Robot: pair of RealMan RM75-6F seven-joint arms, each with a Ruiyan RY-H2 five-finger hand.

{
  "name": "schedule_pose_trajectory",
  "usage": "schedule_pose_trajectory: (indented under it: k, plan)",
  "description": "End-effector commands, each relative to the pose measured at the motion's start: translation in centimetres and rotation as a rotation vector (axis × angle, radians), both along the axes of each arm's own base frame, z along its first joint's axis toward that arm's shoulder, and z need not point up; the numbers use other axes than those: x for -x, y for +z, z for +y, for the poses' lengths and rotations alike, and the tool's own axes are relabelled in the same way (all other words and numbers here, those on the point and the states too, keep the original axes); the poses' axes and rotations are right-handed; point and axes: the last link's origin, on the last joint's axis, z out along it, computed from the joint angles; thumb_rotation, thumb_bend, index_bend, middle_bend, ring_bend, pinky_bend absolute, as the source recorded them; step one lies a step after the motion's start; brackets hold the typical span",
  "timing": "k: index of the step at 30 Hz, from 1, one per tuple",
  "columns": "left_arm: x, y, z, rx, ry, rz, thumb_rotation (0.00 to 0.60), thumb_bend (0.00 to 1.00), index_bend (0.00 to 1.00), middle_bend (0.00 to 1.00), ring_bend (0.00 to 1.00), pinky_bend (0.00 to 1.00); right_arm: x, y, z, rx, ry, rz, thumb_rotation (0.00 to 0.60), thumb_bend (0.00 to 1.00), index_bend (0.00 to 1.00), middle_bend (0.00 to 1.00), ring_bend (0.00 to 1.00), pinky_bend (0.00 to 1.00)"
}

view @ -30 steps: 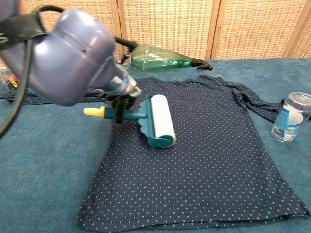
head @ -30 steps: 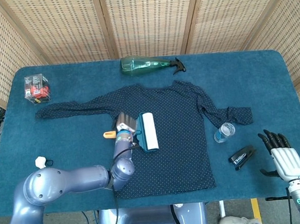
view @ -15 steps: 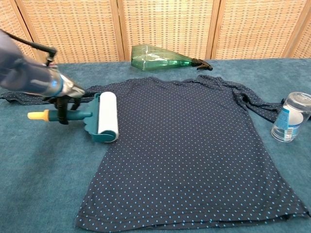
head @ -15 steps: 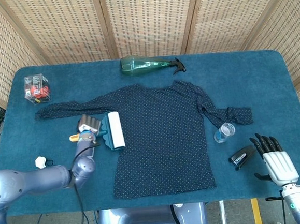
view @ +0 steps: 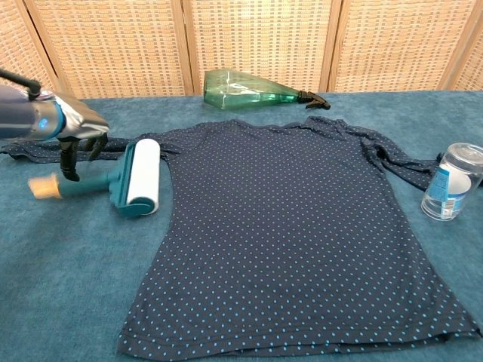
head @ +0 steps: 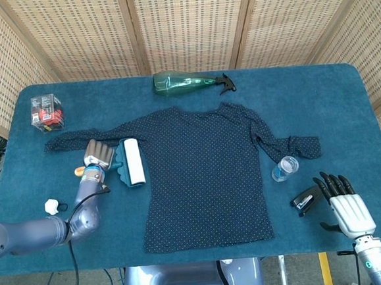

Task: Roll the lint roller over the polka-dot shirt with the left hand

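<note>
The dark polka-dot shirt [head: 206, 168] [view: 287, 226] lies flat in the middle of the blue table. The lint roller [head: 132, 161] [view: 142, 177], a white roll in a teal frame, lies at the shirt's left edge below the sleeve. Its teal handle points left, and the orange tip [view: 41, 186] is blurred. My left hand [head: 97, 153] [view: 75, 132] hovers over the handle with loosened fingers [view: 69, 164], which hang just above it and grip nothing. My right hand [head: 346, 211] hovers open at the near right, beside a black stapler [head: 308, 199].
A green spray bottle [head: 186, 82] [view: 253, 87] lies at the back. A small clear bottle [head: 285, 168] [view: 451, 181] stands right of the shirt. A clear box [head: 46, 111] sits far left, and a small white object [head: 50, 206] lies near the front left.
My left hand carried the roller leftward off the shirt's body to its left edge, then loosened from the handle. The right hand shifted slightly toward the stapler.
</note>
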Motion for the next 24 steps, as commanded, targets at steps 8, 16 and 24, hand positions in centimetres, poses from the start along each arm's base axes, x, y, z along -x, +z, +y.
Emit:
schedule_pose_trajectory:
  k: [8, 16, 24]
  plan:
    - [0.3, 2.9, -1.9, -0.113, -0.092, -0.239, 0.6, 0.17, 0.0, 0.0, 0.0, 0.0, -0.3, 0.7, 0.1, 0.028, 0.017, -0.011, 0.6, 0.05, 0.0, 0.0, 0.0, 0.0]
    - [1.5, 7.3, -8.6, -0.237, -0.309, -0.615, 0.6, 0.17, 0.0, 0.0, 0.0, 0.0, -0.6, 2.1, 0.0, 0.098, 0.035, -0.036, 0.6, 0.05, 0.0, 0.0, 0.0, 0.0]
    - [6.1, 8.8, -14.8, -0.366, -0.32, -0.784, 0.6, 0.17, 0.0, 0.0, 0.0, 0.0, -0.7, 3.2, -0.1, 0.159, 0.037, -0.063, 0.6, 0.05, 0.0, 0.0, 0.0, 0.0]
